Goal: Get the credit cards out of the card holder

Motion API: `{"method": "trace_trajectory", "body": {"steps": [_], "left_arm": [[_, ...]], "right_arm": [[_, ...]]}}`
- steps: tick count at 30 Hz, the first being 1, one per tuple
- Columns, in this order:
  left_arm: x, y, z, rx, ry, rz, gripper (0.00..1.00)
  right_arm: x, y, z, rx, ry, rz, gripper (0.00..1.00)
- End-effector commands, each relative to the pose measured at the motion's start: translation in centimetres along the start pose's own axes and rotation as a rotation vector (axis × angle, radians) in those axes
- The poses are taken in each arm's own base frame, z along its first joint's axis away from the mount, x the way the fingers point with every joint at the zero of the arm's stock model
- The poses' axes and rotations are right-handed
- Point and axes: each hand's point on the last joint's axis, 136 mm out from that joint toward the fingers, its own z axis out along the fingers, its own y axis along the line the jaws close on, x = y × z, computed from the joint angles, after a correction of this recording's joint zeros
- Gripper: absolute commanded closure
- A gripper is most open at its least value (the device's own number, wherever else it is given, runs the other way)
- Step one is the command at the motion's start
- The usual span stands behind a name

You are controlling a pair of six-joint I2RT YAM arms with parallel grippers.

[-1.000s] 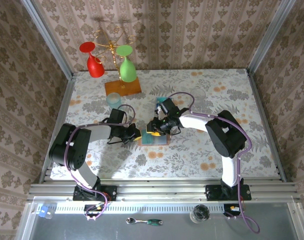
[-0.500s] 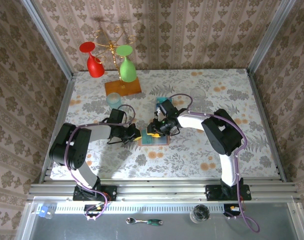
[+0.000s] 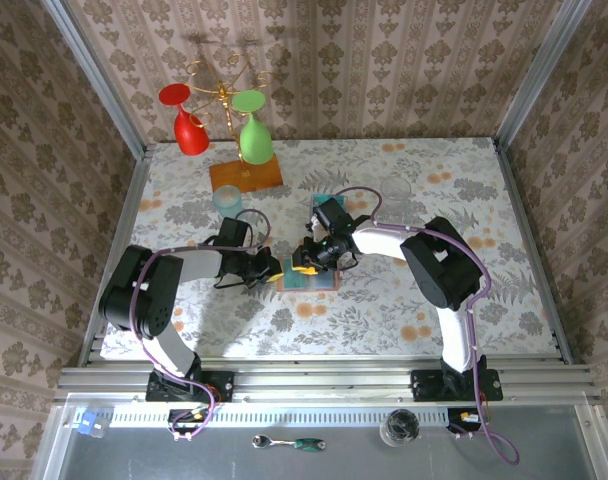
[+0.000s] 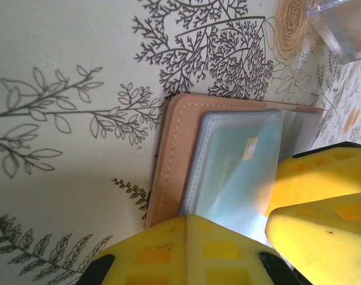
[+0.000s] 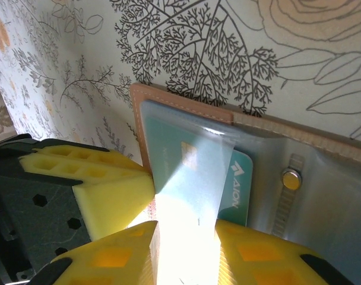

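Note:
The card holder (image 5: pixel 180 98) lies open on the flowered table, tan leather with a clear inner sleeve and a metal snap (image 5: pixel 291 178). It also shows in the left wrist view as the card holder (image 4: pixel 171 148) and from above as the card holder (image 3: pixel 319 282). A teal credit card (image 5: pixel 189 178) with a chip sticks partly out of the sleeve. My right gripper (image 5: pixel 185 237) is part open above the card. My left gripper (image 4: pixel 189 228) is shut, its tips resting on the holder's end. From above, left gripper (image 3: pixel 272 268) and right gripper (image 3: pixel 304 262) nearly meet.
At the back left a glass rack on an orange wooden base (image 3: pixel 246 175) holds a red glass (image 3: pixel 189 128) and a green glass (image 3: pixel 254 135). A clear cup (image 3: pixel 227 198) stands near it, another clear glass (image 3: pixel 399 188) at back right. Papered walls enclose the table.
The right gripper's jaws have narrowed a little, and the right arm has shifted slightly left. The left arm has stayed still.

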Motion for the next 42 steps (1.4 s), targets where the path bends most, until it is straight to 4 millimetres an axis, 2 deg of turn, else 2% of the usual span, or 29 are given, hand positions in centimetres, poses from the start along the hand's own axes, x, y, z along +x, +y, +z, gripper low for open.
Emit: {"method": "trace_trajectory", "body": {"steps": [1,5,11,21,36,42], "left_arm": [[0.4,1.5,0.3,-0.038,0.022,-0.015,1.0],[0.4,1.5,0.3,-0.038,0.023,-0.018,1.0],[0.4,1.5,0.3,-0.038,0.021,-0.016,1.0],[0.2,1.2,0.1,-0.032,0.014,-0.012,1.0],[-0.8,-1.5,-1.6,0.003,-0.026,0.033,1.0],[-0.9,-2.3,-1.7,0.009,-0.024,0.052,1.0]], "right_arm": [[0.6,-1.3,0.3,0.079,0.029,-0.001,0.71],[0.6,-1.7,-0.4,0.127,0.02,-0.018,0.7],[0.3,-1.1,-1.2,0.136,0.003,-0.043,0.69],[0.3,-1.4,-1.6,0.162,-0.003,-0.053,0.69],[-0.4,-1.3,-2.4,0.203,-0.03,-0.09,0.69],[-0.6,-1.2,-2.6,0.214,-0.036,-0.103,0.69]]}}
